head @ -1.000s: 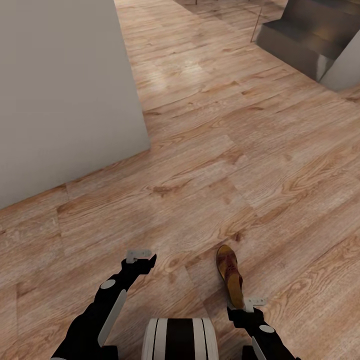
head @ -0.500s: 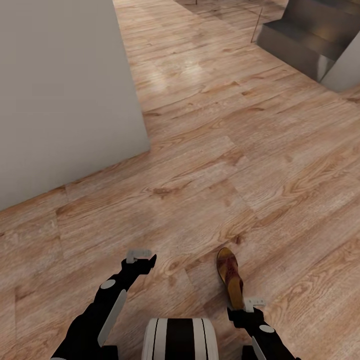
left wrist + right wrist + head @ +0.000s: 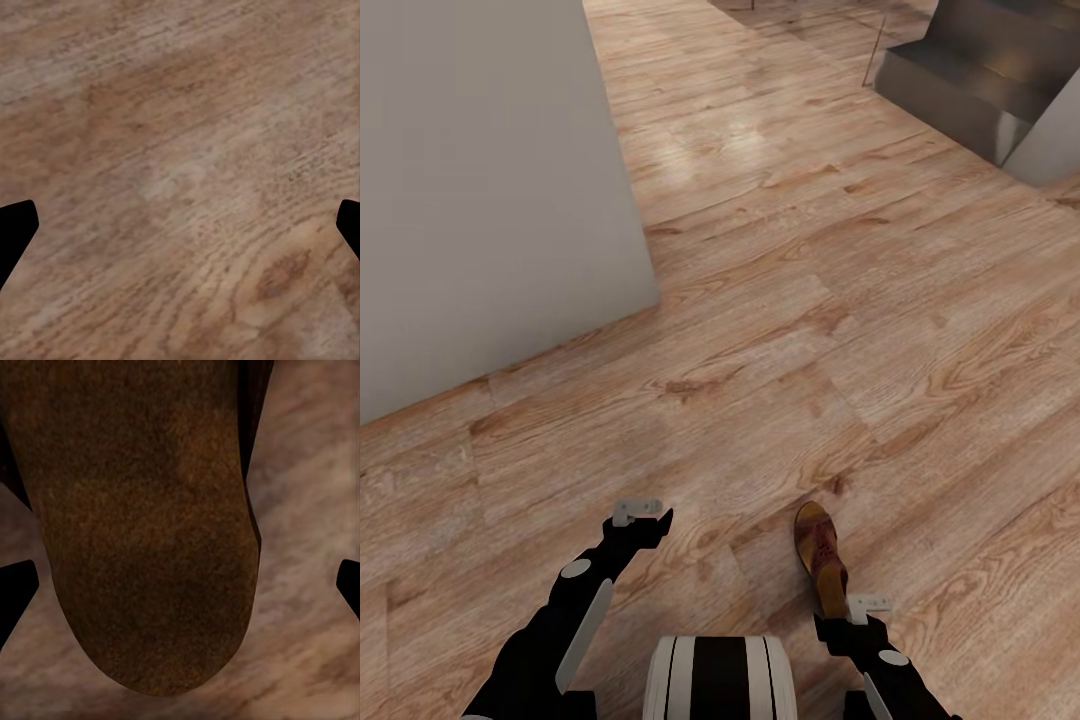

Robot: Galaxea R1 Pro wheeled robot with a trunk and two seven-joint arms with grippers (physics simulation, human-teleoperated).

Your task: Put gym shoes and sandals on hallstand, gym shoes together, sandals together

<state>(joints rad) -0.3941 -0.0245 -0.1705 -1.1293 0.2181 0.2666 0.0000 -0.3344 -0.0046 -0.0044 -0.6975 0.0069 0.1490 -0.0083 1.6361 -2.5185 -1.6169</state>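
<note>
On the corridor floor (image 3: 780,300), one brown sandal (image 3: 822,560) lies flat, its near end just ahead of the right gripper (image 3: 868,606) and its length running away from the robot. From the right wrist camera the sandal (image 3: 142,525) appears as a broad brown footbed with a rounded end and darker sole edges, lying between the two dark fingertips (image 3: 15,589), which stand wide apart and do not touch it; the right jaws are open and hold nothing. To the left of the sandal, the left gripper (image 3: 637,512) hangs over bare planks, well apart from the sandal; the left wrist camera shows its fingertips (image 3: 15,225) spread wide over wood grain, jaws open and empty. Farther left of the sandal stands a pale grey wall (image 3: 480,190). Far beyond the sandal, to the right, dark steps (image 3: 970,70) rise.
</note>
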